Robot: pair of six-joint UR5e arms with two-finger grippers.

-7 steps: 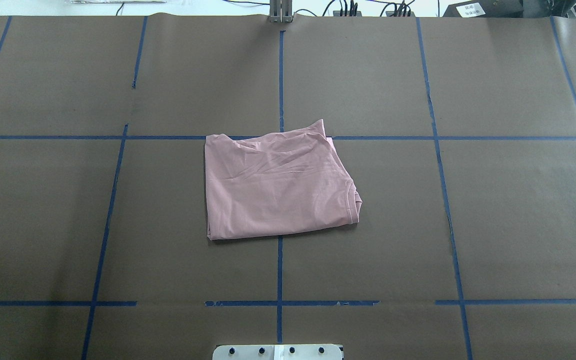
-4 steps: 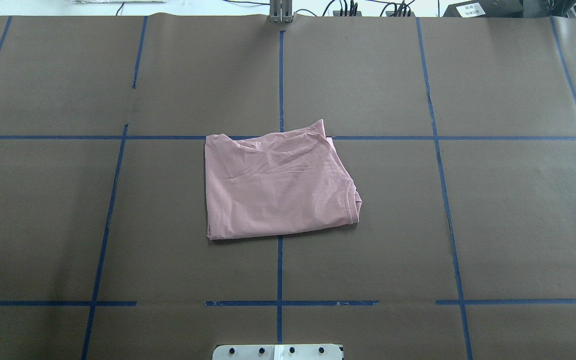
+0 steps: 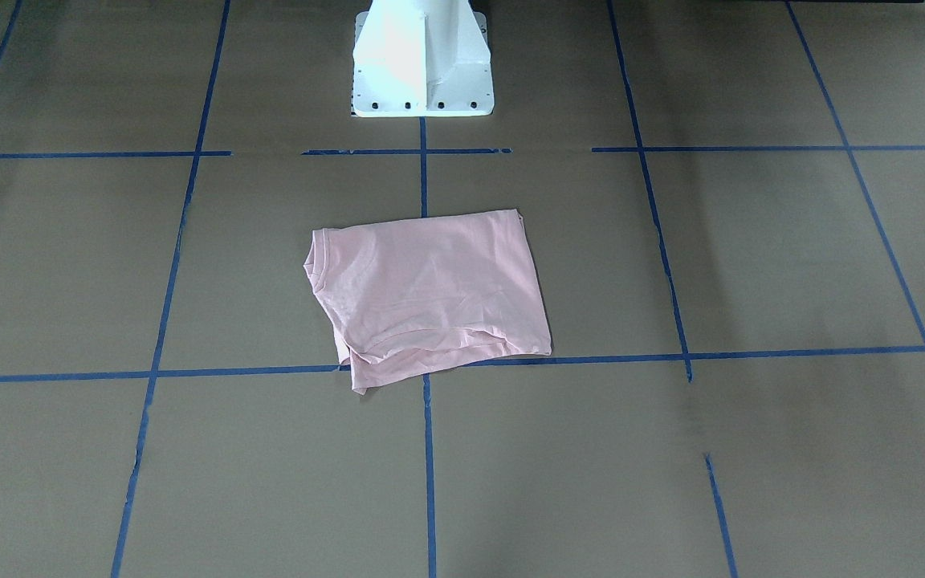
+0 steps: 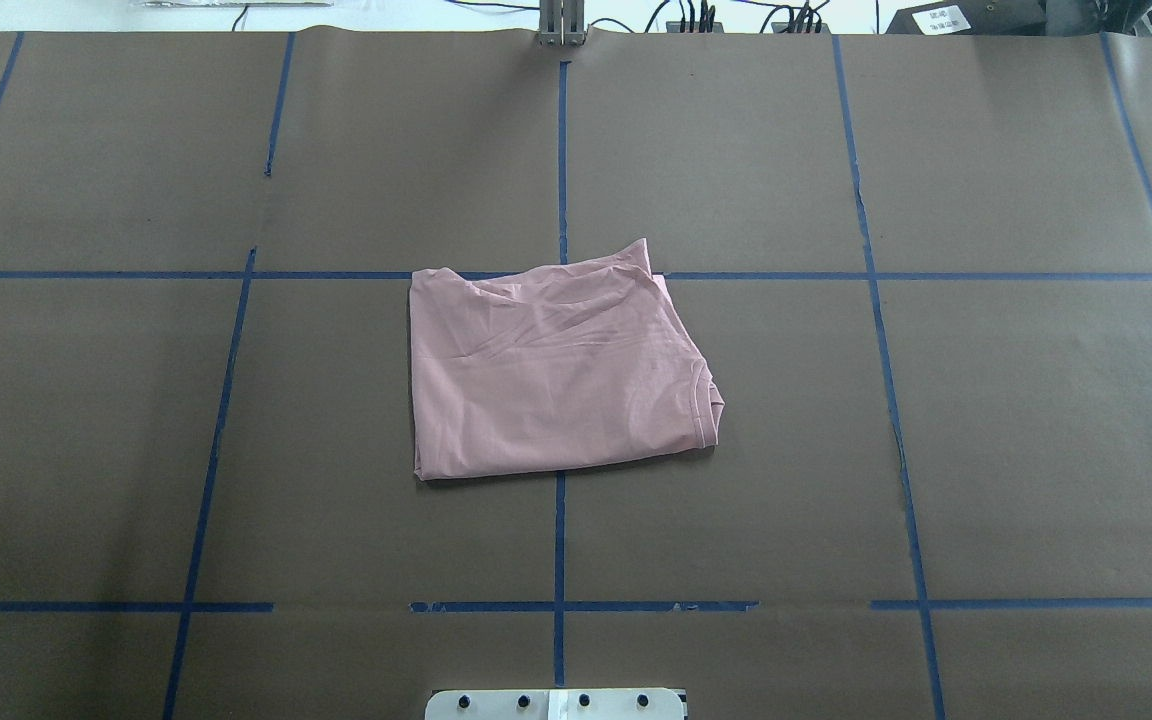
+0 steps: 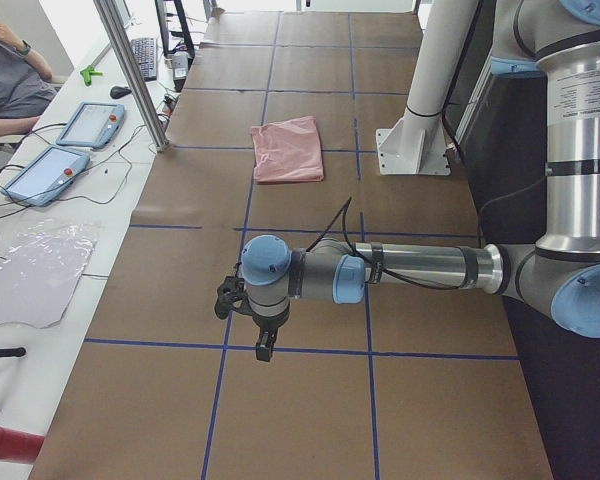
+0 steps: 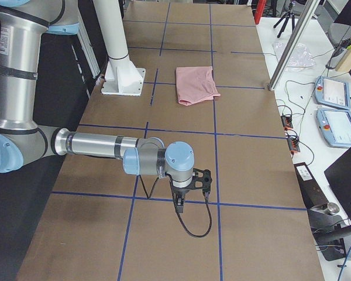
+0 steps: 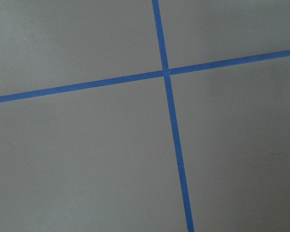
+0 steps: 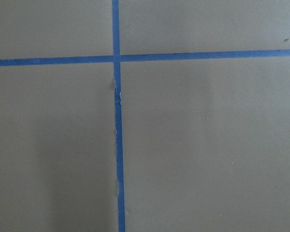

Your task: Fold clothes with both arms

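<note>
The pale pink T-shirt (image 4: 554, 368) lies folded into a rough rectangle at the middle of the brown table, its print hidden. It also shows in the front-facing view (image 3: 429, 294), the exterior left view (image 5: 288, 150) and the exterior right view (image 6: 195, 84). The left gripper (image 5: 264, 348) hangs over bare table far to the robot's left, well away from the shirt. The right gripper (image 6: 179, 205) hangs over bare table far to the robot's right. Both show only in the side views, and both are open. Both wrist views show only table and blue tape.
Blue tape lines (image 4: 560, 160) mark a grid on the brown table cover. The white pedestal base (image 3: 422, 60) stands at the robot's side. An operator (image 5: 5, 80), tablets (image 5: 90, 123) and cables lie beyond the far table edge.
</note>
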